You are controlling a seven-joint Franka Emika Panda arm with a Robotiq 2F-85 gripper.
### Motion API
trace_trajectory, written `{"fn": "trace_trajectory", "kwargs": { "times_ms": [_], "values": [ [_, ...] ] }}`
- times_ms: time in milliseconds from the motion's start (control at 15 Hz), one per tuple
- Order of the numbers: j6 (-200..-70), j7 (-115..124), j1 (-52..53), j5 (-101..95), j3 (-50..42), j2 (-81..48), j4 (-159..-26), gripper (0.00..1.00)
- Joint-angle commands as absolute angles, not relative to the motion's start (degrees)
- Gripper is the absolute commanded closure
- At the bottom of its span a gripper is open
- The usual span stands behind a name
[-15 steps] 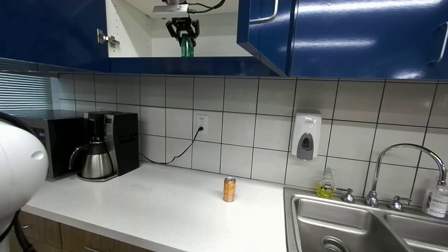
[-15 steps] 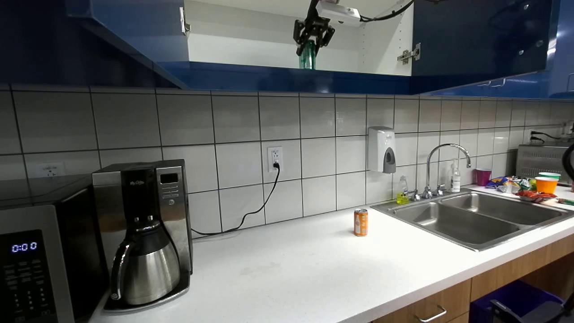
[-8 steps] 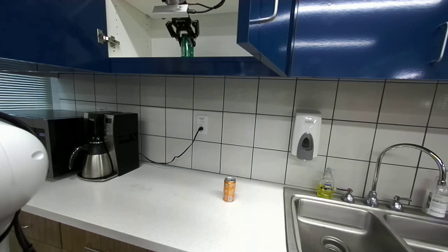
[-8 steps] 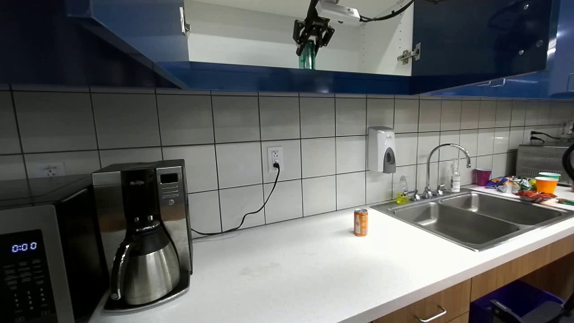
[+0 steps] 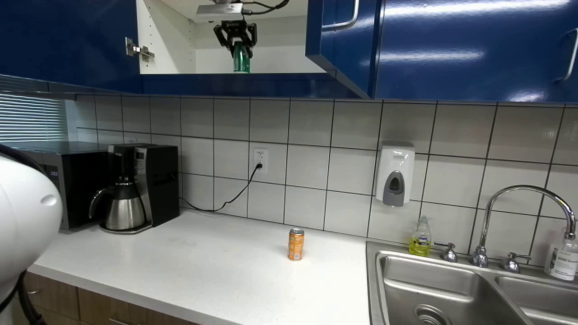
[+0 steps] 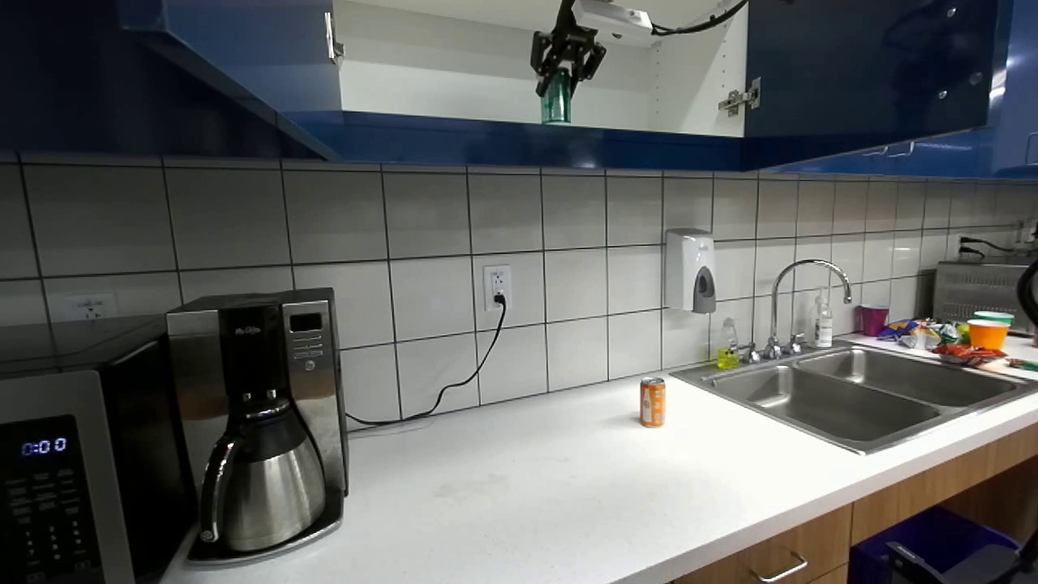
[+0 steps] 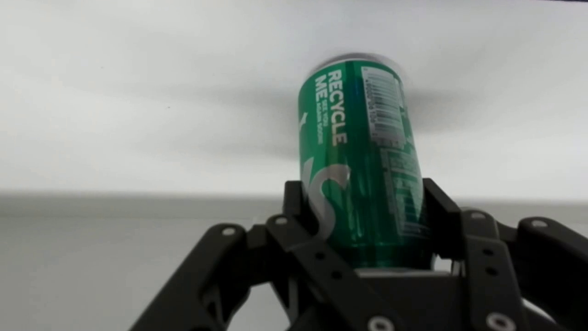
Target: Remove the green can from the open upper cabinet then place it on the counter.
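Observation:
My gripper [image 5: 242, 50] is shut on the upper part of the green can [image 5: 241, 63], inside the open upper cabinet [image 5: 280, 47]. The can is upright, its lower end just above the cabinet's blue front edge in both exterior views. Gripper [image 6: 557, 88], can [image 6: 556, 107] and cabinet [image 6: 486, 144] also show in an exterior view. In the wrist view the fingers [image 7: 363, 197] press on both sides of the can [image 7: 353, 124], with the white cabinet surface [image 7: 115, 138] behind it. The off-white counter [image 5: 216, 266] lies below; it also shows in an exterior view [image 6: 527, 503].
An orange-brown can [image 5: 295, 243] stands on the counter near the sink [image 5: 375, 280]. A coffee maker [image 6: 259, 422] and microwave [image 6: 73, 454] stand at the other end. Open blue doors [image 5: 345, 49] [image 6: 868, 73] flank the cabinet opening. A soap dispenser [image 5: 395, 174] hangs on the wall.
The gripper and the green can have risen slightly. The can's lower end now shows above the cabinet's front edge. Nothing else has moved.

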State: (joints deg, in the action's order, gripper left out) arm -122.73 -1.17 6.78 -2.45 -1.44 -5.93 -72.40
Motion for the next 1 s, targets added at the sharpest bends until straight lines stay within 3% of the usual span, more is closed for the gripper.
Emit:
{"fn": "trace_trajectory", "kwargs": {
  "times_ms": [0, 933],
  "values": [
    [-120.69, 0.22, 6.97, -3.58, -1.57, -4.76, -70.47, 0.62],
    [-120.73, -0.13, 7.07, -3.11, -1.27, 2.4, -74.62, 0.62]
  ]
}}
